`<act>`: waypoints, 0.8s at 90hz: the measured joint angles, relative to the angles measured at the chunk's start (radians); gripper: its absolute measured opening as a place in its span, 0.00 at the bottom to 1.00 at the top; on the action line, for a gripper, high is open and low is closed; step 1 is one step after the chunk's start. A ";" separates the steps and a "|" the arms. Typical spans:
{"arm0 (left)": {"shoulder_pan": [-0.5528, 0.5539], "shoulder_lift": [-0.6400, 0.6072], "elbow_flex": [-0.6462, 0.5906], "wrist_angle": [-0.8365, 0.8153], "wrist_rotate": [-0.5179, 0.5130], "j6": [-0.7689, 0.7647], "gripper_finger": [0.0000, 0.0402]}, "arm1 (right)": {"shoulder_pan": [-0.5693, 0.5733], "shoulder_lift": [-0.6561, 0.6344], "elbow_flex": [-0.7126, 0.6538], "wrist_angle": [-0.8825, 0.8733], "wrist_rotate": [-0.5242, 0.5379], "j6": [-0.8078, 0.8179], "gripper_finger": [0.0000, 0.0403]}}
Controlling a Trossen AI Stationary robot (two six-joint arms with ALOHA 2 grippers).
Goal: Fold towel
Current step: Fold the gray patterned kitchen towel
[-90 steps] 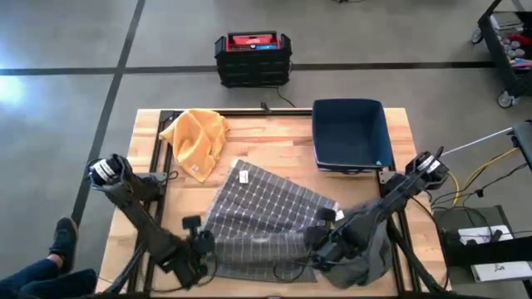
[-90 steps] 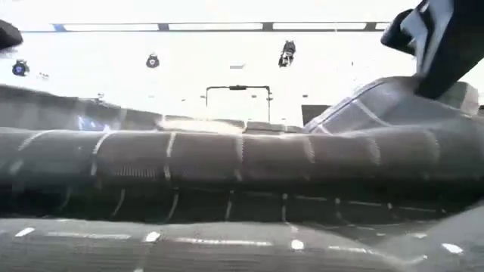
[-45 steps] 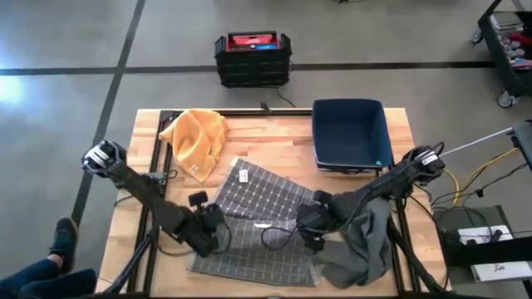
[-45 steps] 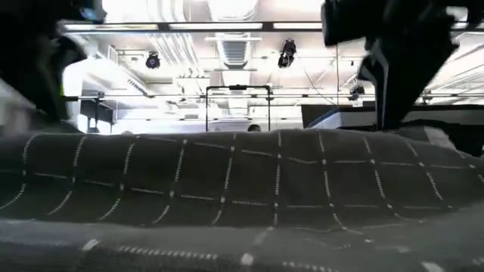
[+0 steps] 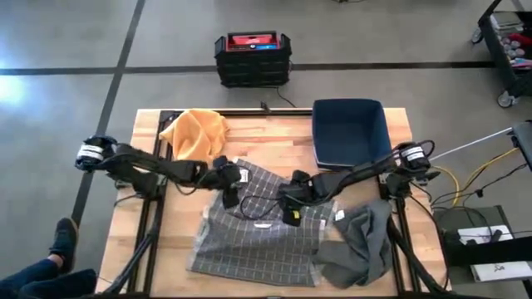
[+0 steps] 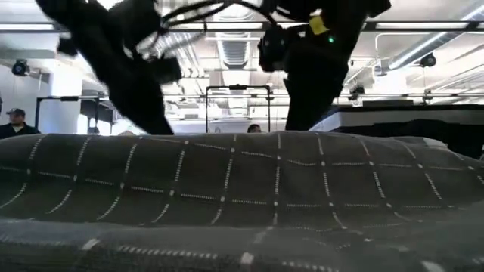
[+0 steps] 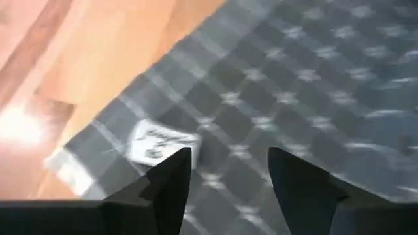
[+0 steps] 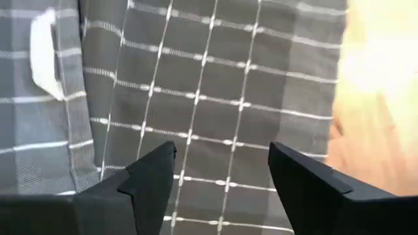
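Note:
The grey checked towel [image 5: 253, 237] lies flat on the wooden table [image 5: 274, 145], folded over itself, and fills the front of the low view [image 6: 242, 181]. Its far corner carries a white label [image 7: 160, 147]. My left gripper [image 5: 229, 193] hovers open over the towel's far left part, close to that label [image 7: 227, 179]. My right gripper [image 5: 291, 212] hovers open over the towel's far right part [image 8: 222, 176], and another white label [image 8: 46, 59] shows beside it. Nothing is between either pair of fingers.
A yellow cloth [image 5: 195, 137] lies at the far left of the table. A dark blue bin [image 5: 351, 133] stands at the far right. A plain grey cloth [image 5: 362, 245] is heaped at the near right. A black and red case [image 5: 252, 56] sits on the floor beyond the table.
Both grippers have gone from the table's near edge toward the far edge, carrying the towel's near edge up and over. The towel has folded over onto itself and settled flat. Both grippers have let go and now hang above it.

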 joint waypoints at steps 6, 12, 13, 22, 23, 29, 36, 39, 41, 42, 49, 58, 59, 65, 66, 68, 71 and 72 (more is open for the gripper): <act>0.055 0.023 -0.037 0.045 0.000 0.018 0.41 | 0.000 0.014 -0.001 -0.006 -0.003 0.000 0.56; 0.100 0.047 -0.064 0.057 -0.003 0.020 0.38 | 0.000 0.016 -0.001 -0.007 0.001 -0.002 0.54; 0.106 0.051 -0.068 0.060 -0.003 0.019 0.38 | -0.001 0.016 -0.001 -0.008 0.002 -0.003 0.54; 0.148 0.079 -0.100 0.103 -0.001 0.016 0.33 | -0.010 0.016 -0.001 -0.006 0.006 -0.014 0.52; 0.152 0.082 -0.103 0.107 0.000 0.015 0.33 | -0.011 0.016 -0.001 -0.006 0.006 -0.015 0.52; 0.176 0.092 -0.114 0.108 -0.011 0.013 0.30 | -0.023 0.016 -0.001 -0.007 0.005 -0.030 0.51; 0.195 0.089 -0.117 0.069 -0.102 -0.017 0.27 | -0.045 0.015 -0.001 -0.006 0.007 -0.045 0.50; 0.202 0.082 -0.117 0.046 -0.159 -0.038 0.25 | -0.056 0.015 -0.001 -0.006 0.008 -0.057 0.50; 0.207 0.074 -0.116 0.026 -0.200 -0.052 0.24 | -0.064 0.015 -0.002 -0.008 0.008 -0.060 0.49; 0.209 0.069 -0.115 0.016 -0.220 -0.060 0.24 | -0.067 0.015 -0.002 -0.009 0.008 -0.063 0.49; 0.221 0.045 -0.114 -0.034 -0.298 -0.095 0.20 | -0.098 0.015 -0.002 -0.007 0.008 -0.082 0.50; 0.228 -0.006 -0.107 -0.039 -0.272 -0.099 0.17 | -0.146 0.015 -0.003 -0.008 0.008 -0.108 0.50; 0.228 -0.012 -0.104 -0.038 -0.265 -0.099 0.17 | -0.153 0.015 -0.003 -0.007 0.008 -0.109 0.50; 0.226 -0.045 -0.094 -0.032 -0.210 -0.100 0.16 | -0.192 0.021 -0.005 -0.001 0.010 -0.130 0.49; 0.225 -0.051 -0.094 -0.034 -0.199 -0.099 0.16 | -0.199 0.024 -0.005 0.001 0.010 -0.135 0.49; 0.224 -0.064 -0.093 -0.040 -0.181 -0.099 0.15 | -0.212 0.029 -0.006 0.007 0.010 -0.140 0.49; 0.222 -0.082 -0.090 -0.042 -0.156 -0.095 0.15 | -0.231 0.036 -0.007 0.013 0.007 -0.150 0.49; 0.222 -0.088 -0.087 -0.042 -0.148 -0.093 0.15 | -0.236 0.040 -0.007 0.013 0.006 -0.152 0.50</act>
